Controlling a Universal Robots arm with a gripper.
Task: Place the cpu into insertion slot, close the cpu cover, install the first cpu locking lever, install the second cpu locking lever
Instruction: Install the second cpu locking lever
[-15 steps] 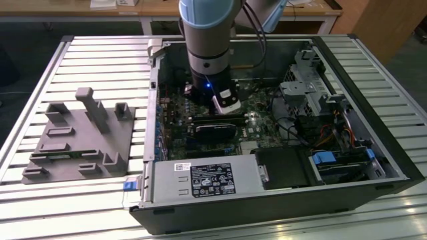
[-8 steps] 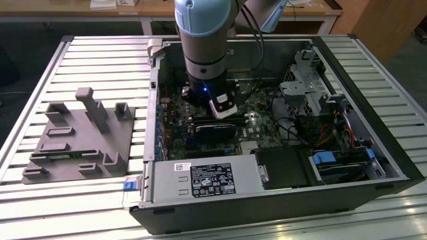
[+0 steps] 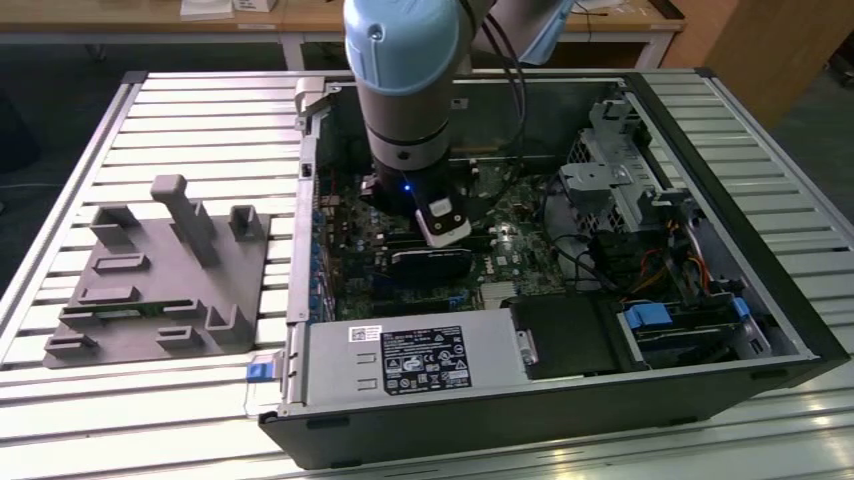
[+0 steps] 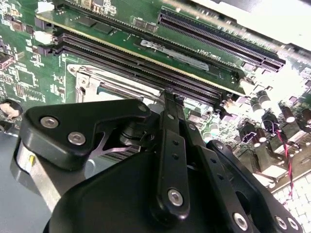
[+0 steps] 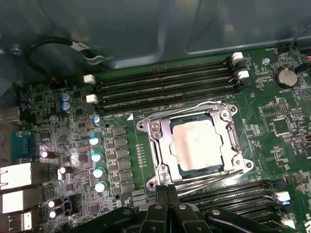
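Note:
In the first wrist view the cpu [image 5: 197, 144] lies flat in its socket with its dull silver top showing. The cpu cover [image 5: 162, 145], a silver frame, lies closed around it. One wire locking lever [image 5: 194, 108] runs along the socket's side by the memory slots, and another [image 5: 216, 177] runs along the opposite side. My gripper [image 5: 168, 190] is shut with its fingers pressed together, its tip at the socket's edge near that second lever. The second wrist view shows the gripper [image 4: 168, 99] just over the cover's corner [image 4: 85, 80]. In the exterior view the arm [image 3: 407, 100] reaches down into the open computer case.
Memory slots [image 5: 165, 85] flank the socket, and capacitors [image 5: 97, 156] stand beside it. Inside the case sit a power supply [image 3: 414, 360] and a drive cage [image 3: 627, 185]. A grey fixture block [image 3: 160, 270] rests on the slatted table at the exterior view's left.

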